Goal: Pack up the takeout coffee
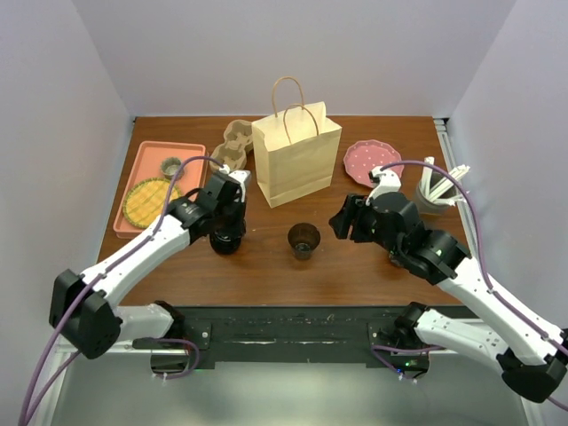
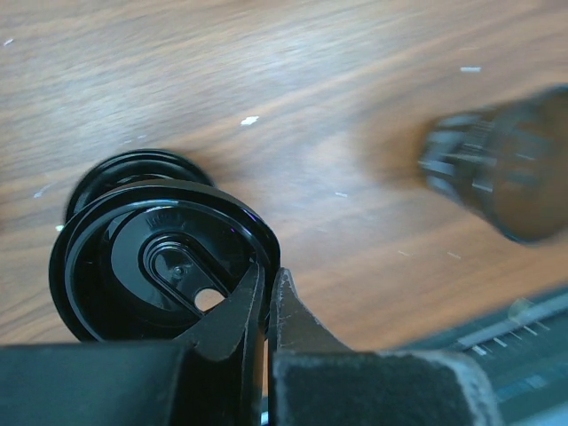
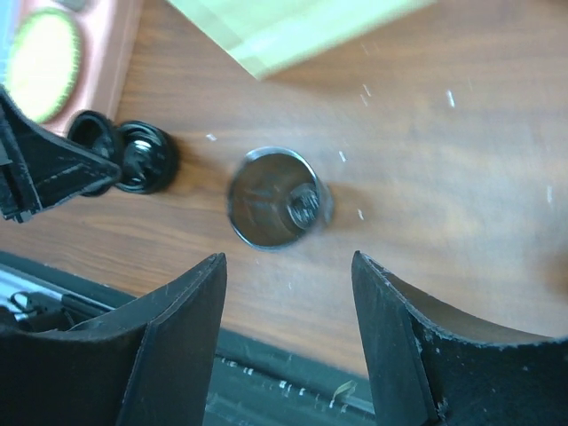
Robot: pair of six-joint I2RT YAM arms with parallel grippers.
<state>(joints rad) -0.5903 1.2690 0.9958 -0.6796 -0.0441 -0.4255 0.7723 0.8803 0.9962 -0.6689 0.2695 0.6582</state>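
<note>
A black coffee cup [image 1: 303,240] stands open, without a lid, at the table's middle front; it also shows in the right wrist view [image 3: 275,200] and blurred in the left wrist view [image 2: 506,164]. My left gripper [image 1: 226,226] [image 2: 269,280] is shut on the rim of a black plastic lid [image 2: 164,257], held over a second black lid [image 1: 226,241] whose edge [image 2: 133,169] shows behind the first. My right gripper [image 1: 342,217] [image 3: 288,266] is open and empty, just right of the open cup.
A brown paper bag [image 1: 295,160] with handles stands upright behind the cup. A tan pulp cup carrier [image 1: 235,144] lies to its left. A pink tray [image 1: 191,151] holds a yellow-green plate and a small cup. A pink dotted plate [image 1: 368,162] and a grey utensil holder [image 1: 439,191] sit at the right.
</note>
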